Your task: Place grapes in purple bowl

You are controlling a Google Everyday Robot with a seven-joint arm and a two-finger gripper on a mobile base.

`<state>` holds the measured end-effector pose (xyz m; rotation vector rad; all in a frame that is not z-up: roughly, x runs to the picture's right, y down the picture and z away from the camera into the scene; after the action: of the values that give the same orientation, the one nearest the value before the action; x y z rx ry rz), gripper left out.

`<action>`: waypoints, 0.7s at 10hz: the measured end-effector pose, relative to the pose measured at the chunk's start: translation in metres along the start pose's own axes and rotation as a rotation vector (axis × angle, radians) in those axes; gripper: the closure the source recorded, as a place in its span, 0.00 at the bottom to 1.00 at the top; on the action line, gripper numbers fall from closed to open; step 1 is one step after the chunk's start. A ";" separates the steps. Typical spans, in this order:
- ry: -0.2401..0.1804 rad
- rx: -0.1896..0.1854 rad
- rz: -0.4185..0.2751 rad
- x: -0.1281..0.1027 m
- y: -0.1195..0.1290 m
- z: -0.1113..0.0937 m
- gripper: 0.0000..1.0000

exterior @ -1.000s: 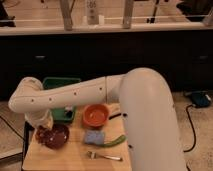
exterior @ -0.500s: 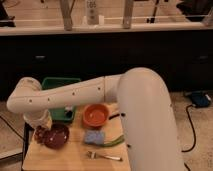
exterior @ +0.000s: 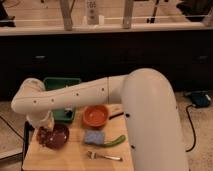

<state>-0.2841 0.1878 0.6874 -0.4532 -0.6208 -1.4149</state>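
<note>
Arm barely shifted over the last second. The gripper stays low over the left rim of the purple bowl, lower left of frame. Gripper apart or together: cannot tell. Grapes not made out, possibly under the gripper. Judged at the release step.

Gripper over purple bowl rim; orange bowl nr, blue sponge adj.

The purple bowl, round, shallow, glossy dark maroon, sits upright just right of my claw, under its tip. I cannot make out the grapes.
</note>
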 end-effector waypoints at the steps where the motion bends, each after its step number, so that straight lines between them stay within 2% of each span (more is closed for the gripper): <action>1: -0.004 0.003 0.003 -0.002 0.001 0.002 0.44; 3: -0.009 0.004 0.014 -0.003 0.006 0.005 0.26; 4: -0.012 0.005 0.020 -0.003 0.010 0.006 0.20; 7: -0.020 0.007 0.029 -0.002 0.014 0.009 0.20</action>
<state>-0.2715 0.1968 0.6943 -0.4694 -0.6328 -1.3814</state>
